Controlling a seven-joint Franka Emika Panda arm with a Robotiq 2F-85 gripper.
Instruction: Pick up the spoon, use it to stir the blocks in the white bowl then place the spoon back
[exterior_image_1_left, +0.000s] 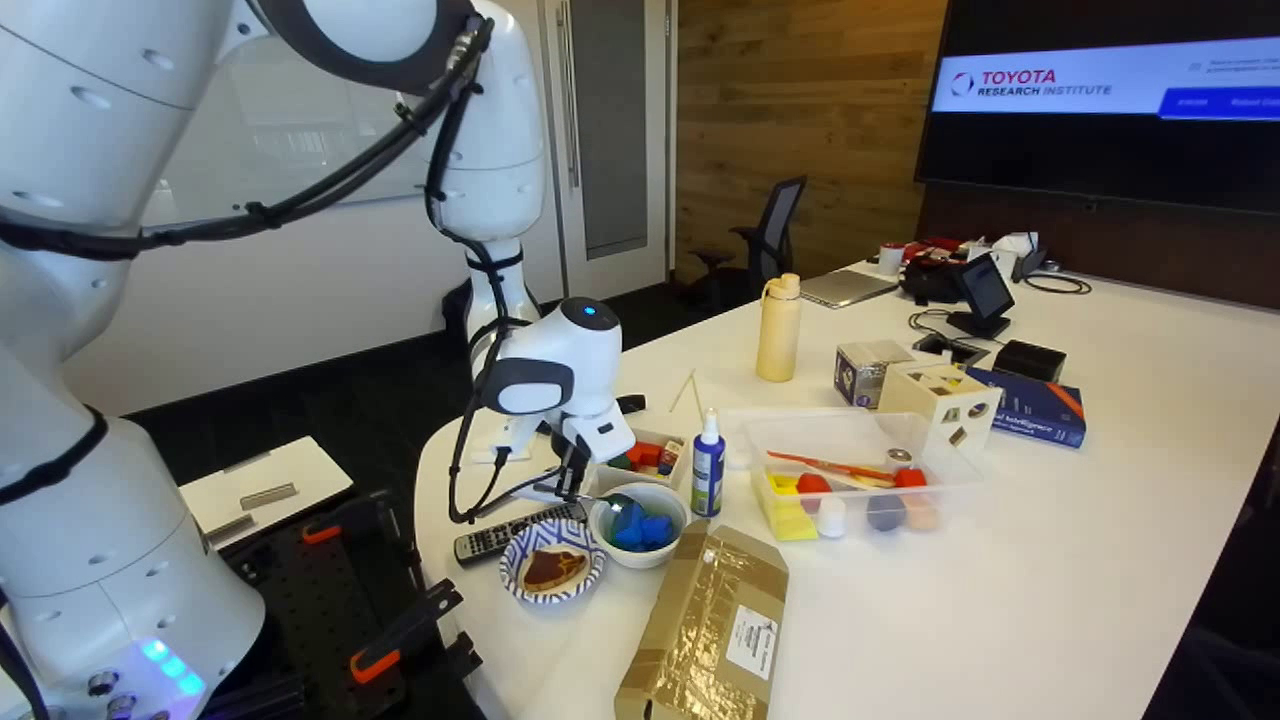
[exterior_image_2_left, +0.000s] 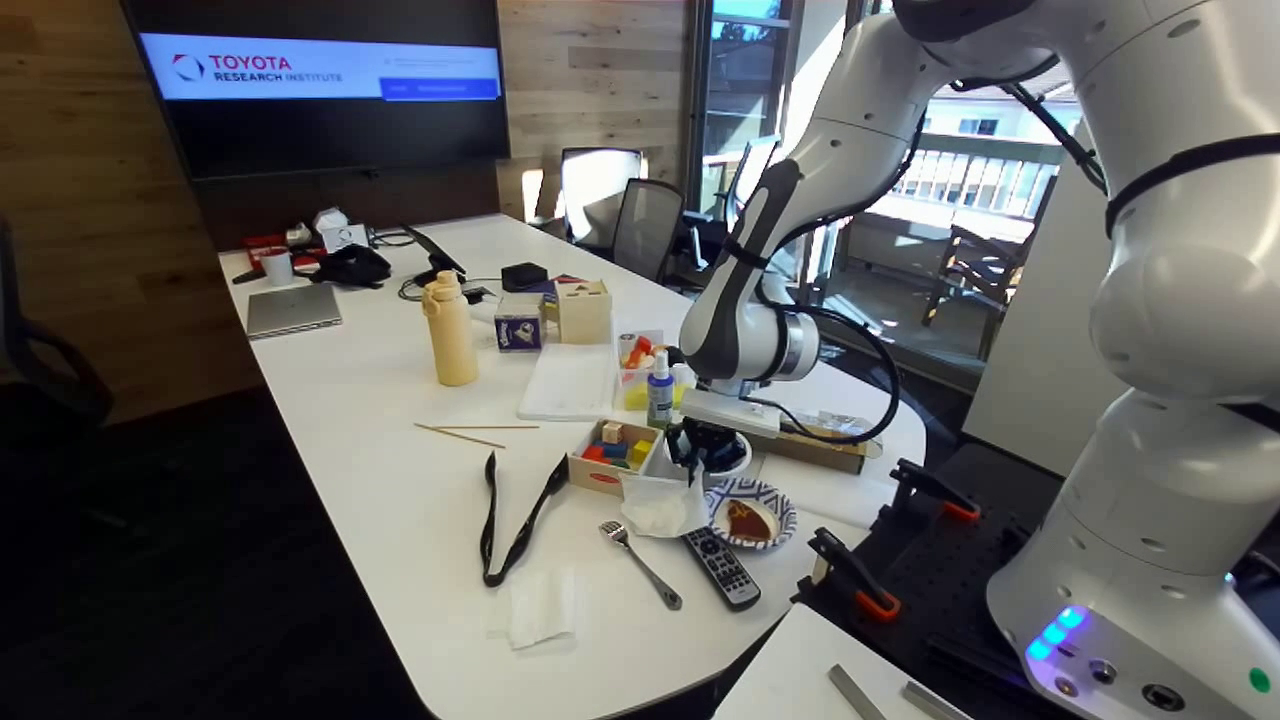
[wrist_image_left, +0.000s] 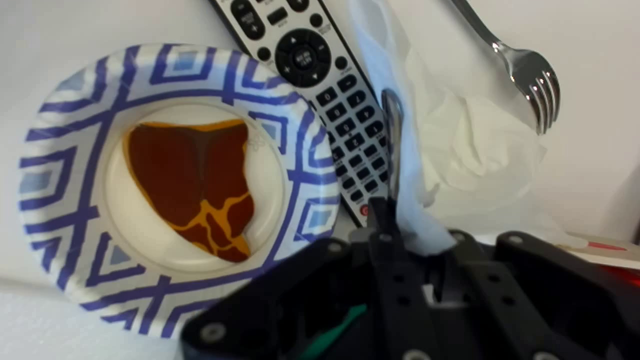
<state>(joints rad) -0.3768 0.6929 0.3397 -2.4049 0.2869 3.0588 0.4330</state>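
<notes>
Metal spoon in the gripper, head end at the white bowl. Wrist view: long axis runs approx. vert. in frame, handle tip toward the top, overlapping the long side of a remote. In an exterior view the head slants slightly down over the white bowl's interior — contact w/ the blocks can't be made out. Jaws: drawn together on the spoon's handle; a tissue also reaches the fingertips, pinched or not unclear. Appearance: spoon slim and polished, tip rounded, pale streaks along the handle; blocks blue, w/ a greenish patch beside them, outlines soft. Clearances: the white bowl is hemmed in by a wooden tray, an upright spray bottle, a cardboard box & a patterned paper bowl, all close by. A fork lies beyond the tissue; white tabletop shows btwn the fork and tongs; one end of the remote sits near the tabletop's edge.
</notes>
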